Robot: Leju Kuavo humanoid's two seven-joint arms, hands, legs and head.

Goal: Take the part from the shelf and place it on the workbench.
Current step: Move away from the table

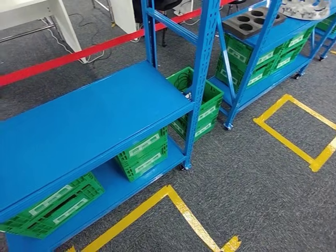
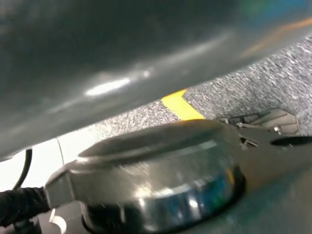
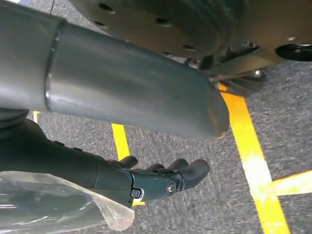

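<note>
Blue shelf sat close; right hand hung w/ fingers apart, holding nothing, left hand's state I cannot tell; you risked clipping the post when turning

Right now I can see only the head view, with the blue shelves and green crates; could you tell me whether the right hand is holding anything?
Observer: No. In the right wrist view the right hand hangs with its dark fingers stretched out and nothing in them.
Operator: Thank you. What lies beneath it?
Observer: Grey carpet crossed by lines of yellow tape.
Operator: And the other side, please?
Observer: In the left wrist view the left hand is just a grey blur, so I cannot tell whether it is open or shut.
</note>
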